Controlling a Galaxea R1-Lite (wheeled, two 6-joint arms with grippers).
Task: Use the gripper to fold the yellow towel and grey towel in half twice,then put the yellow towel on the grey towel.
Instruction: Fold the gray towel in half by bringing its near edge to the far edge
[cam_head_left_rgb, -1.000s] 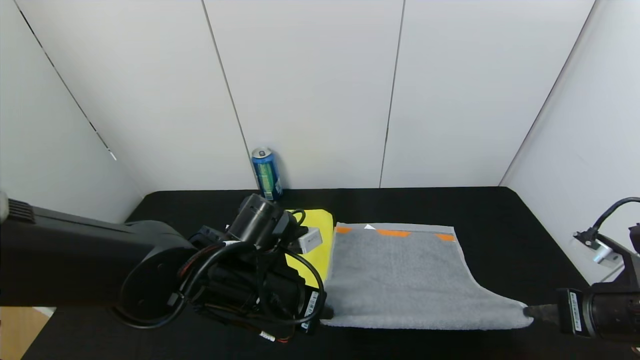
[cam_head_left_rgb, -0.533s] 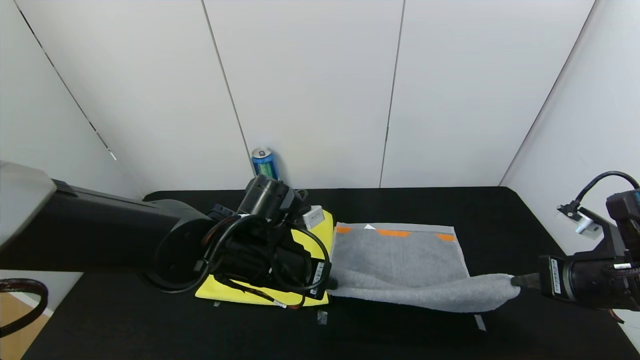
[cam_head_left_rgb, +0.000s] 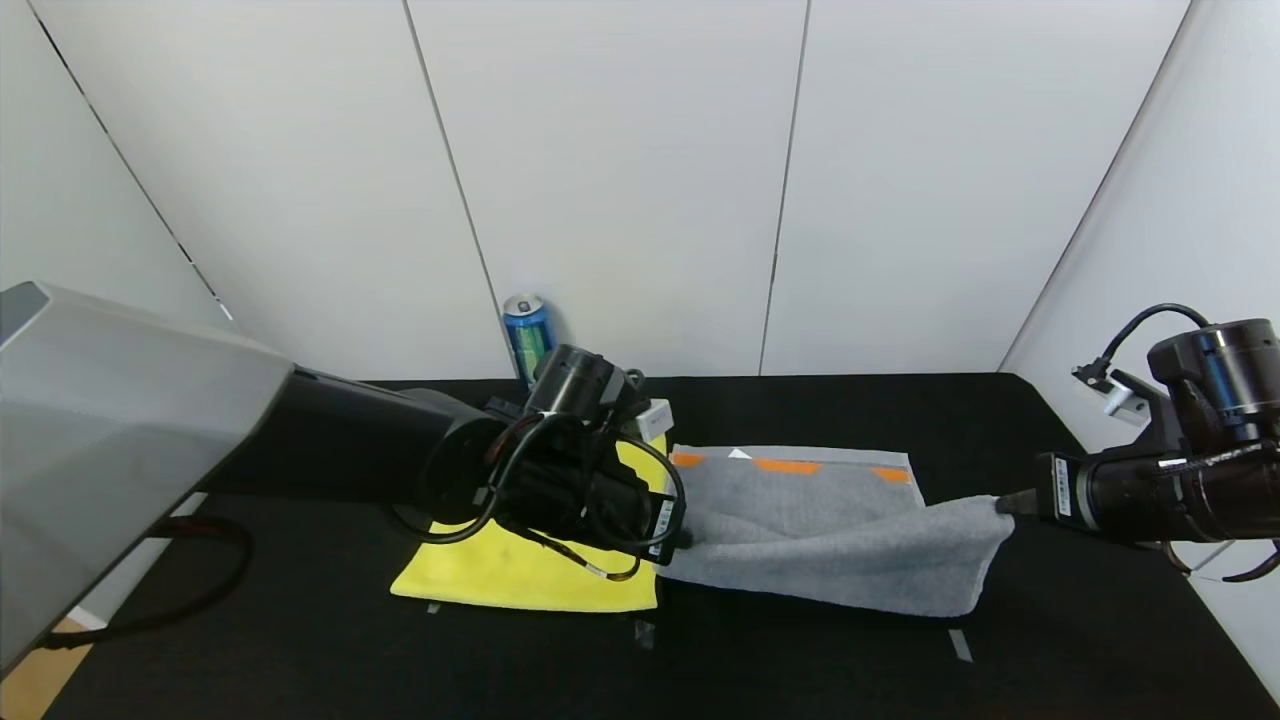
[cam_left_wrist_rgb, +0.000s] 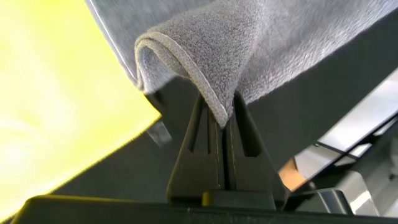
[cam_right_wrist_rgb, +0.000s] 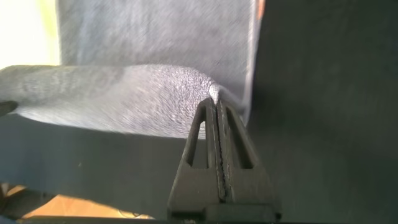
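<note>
Risk: the grey towel (cam_head_left_rgb: 820, 540) could slip from one corner pinch mid-fold, or land askew if the two arms travel unevenly, leaving its edges mismatched.
Left claw (cam_head_left_rgb: 682, 541): pressed together on the towel's near left corner, arm low over the yellow towel (cam_head_left_rgb: 520, 575).
Right claw (cam_head_left_rgb: 1003, 504): pinching the near right corner, arm level, reaching inward.
Grey towel: near edge lifted off the desk (cam_head_left_rgb: 1050, 640), far edge with the orange patches flat.
Yellow towel: flat on the desk, just left of the grey.

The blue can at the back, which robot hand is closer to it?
Left. The left gripper pinches the grey towel just in front of the blue can; the right gripper holds the towel's near right corner.
</note>
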